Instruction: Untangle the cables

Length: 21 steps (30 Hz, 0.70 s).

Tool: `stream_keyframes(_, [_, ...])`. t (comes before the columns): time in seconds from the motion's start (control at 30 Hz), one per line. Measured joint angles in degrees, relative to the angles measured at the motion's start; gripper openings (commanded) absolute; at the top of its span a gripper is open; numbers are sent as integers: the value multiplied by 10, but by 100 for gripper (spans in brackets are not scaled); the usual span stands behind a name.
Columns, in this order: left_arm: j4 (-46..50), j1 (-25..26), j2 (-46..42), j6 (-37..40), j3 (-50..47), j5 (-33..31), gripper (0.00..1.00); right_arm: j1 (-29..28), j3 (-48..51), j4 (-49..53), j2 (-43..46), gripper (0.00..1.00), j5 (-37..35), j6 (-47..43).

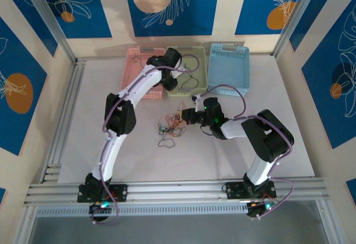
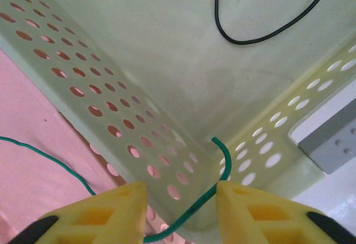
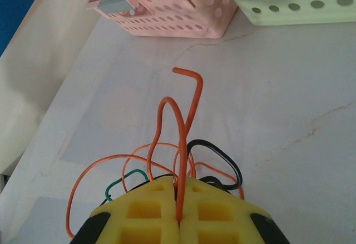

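While right pincer (image 3: 179,187) clamps orange cable (image 3: 192,117), left pincer (image 2: 181,199) part open, green cable (image 2: 196,204) between jaws

Left basket (image 1: 133,60), middle basket (image 1: 201,70) and right basket (image 1: 229,69) stand side by side at the surface's (image 1: 278,144) far edge; the cables (image 1: 169,126) lie before them, one inside the middle basket.

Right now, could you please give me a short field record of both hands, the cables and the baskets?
left hand: open, fingers either side of a green cable draped over the green basket wall
right hand: shut on an orange cable
tangle: on the table by the right hand
inside green basket: black cable
other baskets: pink basket, blue basket, along the far edge
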<state>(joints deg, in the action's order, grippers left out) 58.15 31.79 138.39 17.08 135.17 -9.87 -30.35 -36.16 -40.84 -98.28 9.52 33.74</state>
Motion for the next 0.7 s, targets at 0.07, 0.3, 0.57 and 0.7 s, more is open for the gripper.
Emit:
stream_keyframes(0.07, [-3, 0, 4, 2, 2, -2, 32, 0, -4, 0, -3, 2, 0, 0])
stream_keyframes(0.3, [-5, 1, 7, 4, 3, -3, 24, 0, -5, 1, -7, 2, 2, 0])
stream_keyframes(0.57, [-9, 2, 11, 9, 4, -8, 18, 0, -5, 2, -7, 2, 2, 0])
stream_keyframes(0.7, [-13, 3, 12, 9, 4, -14, 10, 0, -7, 2, -7, 2, 2, 0])
